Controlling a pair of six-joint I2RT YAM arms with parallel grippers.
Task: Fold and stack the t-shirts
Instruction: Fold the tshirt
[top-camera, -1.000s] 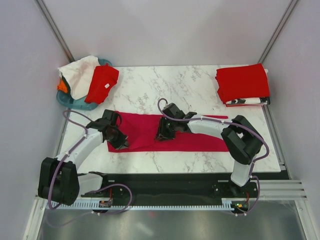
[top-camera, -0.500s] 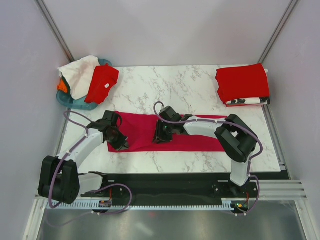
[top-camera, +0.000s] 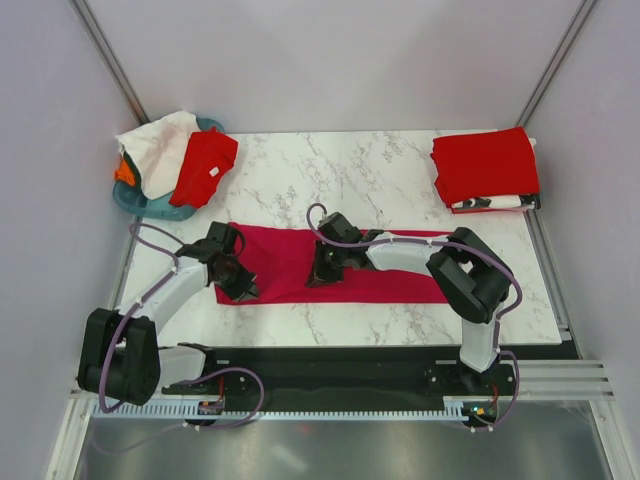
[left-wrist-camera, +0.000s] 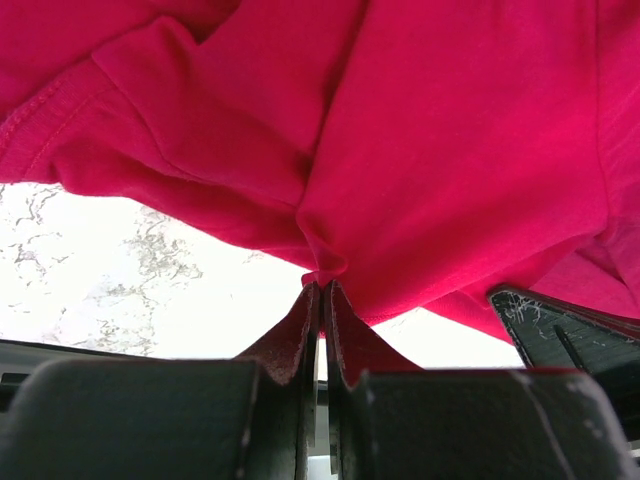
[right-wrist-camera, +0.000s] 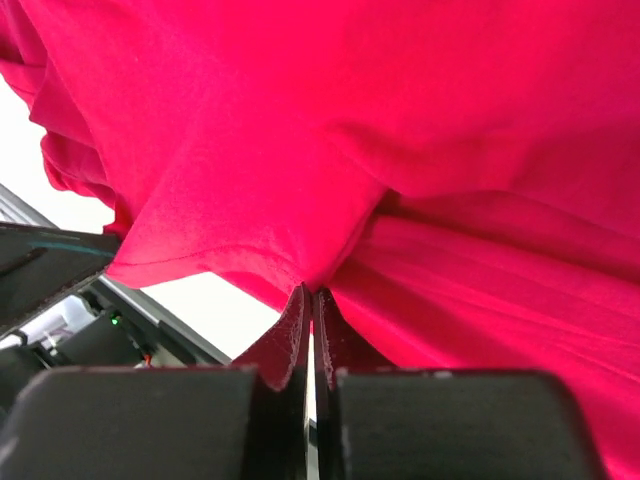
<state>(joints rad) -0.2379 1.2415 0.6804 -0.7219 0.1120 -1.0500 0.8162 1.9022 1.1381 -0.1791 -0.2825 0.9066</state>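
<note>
Top external, pale-walled marble table (top-camera: 380, 175), left pincer (top-camera: 245, 290), right pincer (top-camera: 318, 277) both gripping crimson t-shirt (top-camera: 395, 285)

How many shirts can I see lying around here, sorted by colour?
Crimson-magenta shirt: 1
Bright red shirts: 2
White shirt: 1
Orange shirt: 1
Black-and-white shirt: 1, only its edge showing under the folded red one
Total: 6 visible; more may lie hidden underneath.

Overhead view; wrist close-ups, shared crimson t-shirt (top-camera: 282, 262)
</note>
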